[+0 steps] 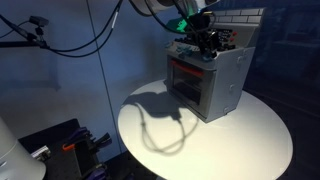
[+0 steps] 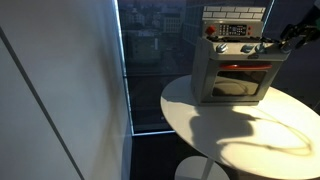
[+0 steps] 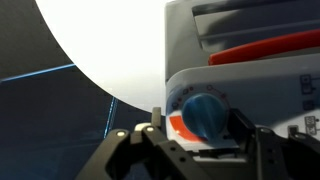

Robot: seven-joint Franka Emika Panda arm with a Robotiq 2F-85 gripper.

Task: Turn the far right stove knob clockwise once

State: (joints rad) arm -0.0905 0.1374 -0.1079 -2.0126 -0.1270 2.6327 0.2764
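Note:
The grey toy stove (image 1: 222, 88) with its red-handled door stands on the round white table (image 1: 200, 145); it shows in both exterior views (image 2: 235, 75). My gripper (image 1: 205, 42) is at the right end of the knob row (image 2: 272, 43). In the wrist view the far right stove knob (image 3: 205, 112), pale blue and round, sits between my two fingers (image 3: 198, 128). The right finger is close against the knob's side and the left finger stands a little off it. The jaws look open around the knob. In the exterior views the gripper partly hides this knob.
A brick-patterned back panel (image 2: 235, 14) rises behind the dark burners. A tall window frame (image 2: 120, 70) stands beside the table (image 2: 240, 135). Cables and camera mounts (image 1: 35, 25) hang to one side, and dark equipment (image 1: 70, 145) lies on the floor.

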